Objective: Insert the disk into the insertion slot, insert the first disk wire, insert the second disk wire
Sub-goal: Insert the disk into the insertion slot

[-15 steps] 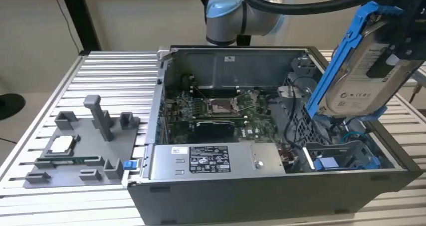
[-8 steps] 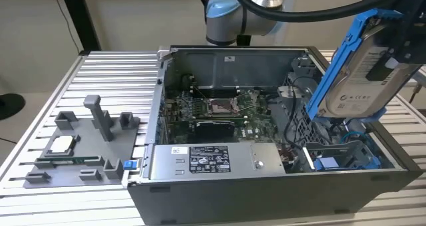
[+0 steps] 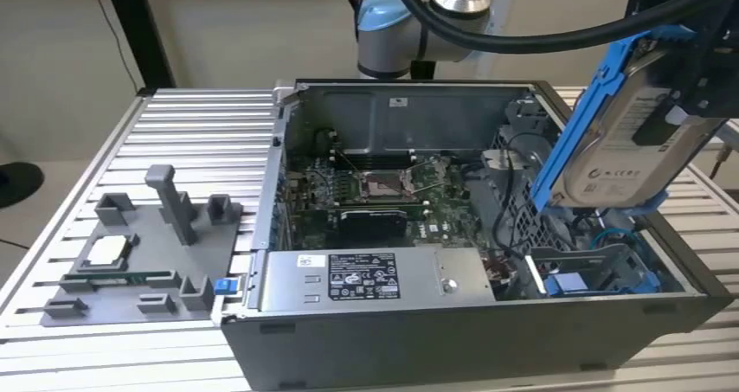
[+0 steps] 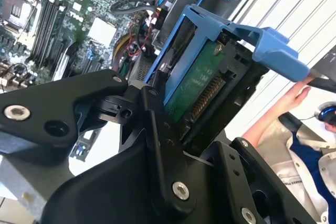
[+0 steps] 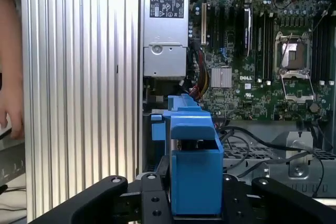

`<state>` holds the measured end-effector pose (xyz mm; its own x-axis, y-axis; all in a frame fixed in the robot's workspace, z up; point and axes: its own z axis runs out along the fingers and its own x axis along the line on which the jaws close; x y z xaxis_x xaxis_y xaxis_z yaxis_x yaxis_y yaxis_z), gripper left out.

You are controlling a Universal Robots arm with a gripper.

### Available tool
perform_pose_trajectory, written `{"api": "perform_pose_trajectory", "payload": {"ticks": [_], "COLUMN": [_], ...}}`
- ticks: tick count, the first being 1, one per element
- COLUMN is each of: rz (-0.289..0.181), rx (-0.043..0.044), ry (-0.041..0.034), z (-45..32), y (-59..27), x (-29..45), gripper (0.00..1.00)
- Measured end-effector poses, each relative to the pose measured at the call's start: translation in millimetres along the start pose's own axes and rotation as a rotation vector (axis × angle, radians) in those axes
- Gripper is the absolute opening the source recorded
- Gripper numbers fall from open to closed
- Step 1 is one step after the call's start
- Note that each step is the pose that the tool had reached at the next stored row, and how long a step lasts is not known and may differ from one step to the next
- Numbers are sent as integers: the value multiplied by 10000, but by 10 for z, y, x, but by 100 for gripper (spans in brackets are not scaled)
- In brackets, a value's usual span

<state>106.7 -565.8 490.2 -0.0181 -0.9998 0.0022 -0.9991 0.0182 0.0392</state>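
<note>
Ribbed aluminium table [image 3: 196, 124] is carrying an open grey steel case [image 3: 462, 340]. Black gripper [image 5: 195, 203] is hanging straight down, fingers clamping the flat silver disk [image 3: 624, 150] in its blue plastic frame. Blue-railed insertion slot [image 3: 583, 275] is sitting below the fingers, apart.

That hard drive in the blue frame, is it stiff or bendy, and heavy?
Likely stiff: the disk looks a solid metal slab. Probably hefty for its size. Its thin blue frame may flex.

Ribbed table [image 3: 196, 115] bears case [image 3: 462, 340], fixture [image 3: 127, 271]
</note>
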Motion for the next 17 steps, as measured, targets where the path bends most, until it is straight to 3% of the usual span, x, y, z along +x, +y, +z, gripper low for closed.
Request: {"api": "perform_pose_trajectory", "payload": {"ticks": [17], "rz": [0], "rx": [3], "ry": [1], "z": [106], "y": [-9], "x": [0], "gripper": [0]}}
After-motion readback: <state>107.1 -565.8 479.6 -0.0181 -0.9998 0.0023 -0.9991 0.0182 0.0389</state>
